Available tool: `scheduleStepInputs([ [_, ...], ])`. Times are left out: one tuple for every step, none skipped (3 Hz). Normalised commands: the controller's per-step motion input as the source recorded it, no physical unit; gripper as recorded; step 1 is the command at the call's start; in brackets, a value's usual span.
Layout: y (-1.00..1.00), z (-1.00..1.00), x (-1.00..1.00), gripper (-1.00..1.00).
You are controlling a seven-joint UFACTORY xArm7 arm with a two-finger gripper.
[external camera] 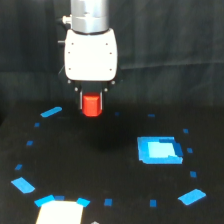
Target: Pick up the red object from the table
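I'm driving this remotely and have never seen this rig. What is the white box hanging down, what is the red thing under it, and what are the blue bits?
There is one picture, from a camera off the arm. The white box is the body of the arm's gripper. Its two dark fingers sit either side of the red object, apparently shut on it; whether it is off the table is unclear. The black table carries small blue tape marks and a larger blue rectangle. A pale shape at the bottom edge I cannot identify.

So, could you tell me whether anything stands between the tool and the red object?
Nothing visible does: the red object already sits between the fingers of the tool, which looks closed on it.
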Motion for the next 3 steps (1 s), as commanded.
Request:
scheduleStepInputs([
  [0.90,1.00,-0.02,-1.00],
  [-0.05,-0.57,0.87,-0.98],
  [1.00,-0.63,0.09,-1.00],
])
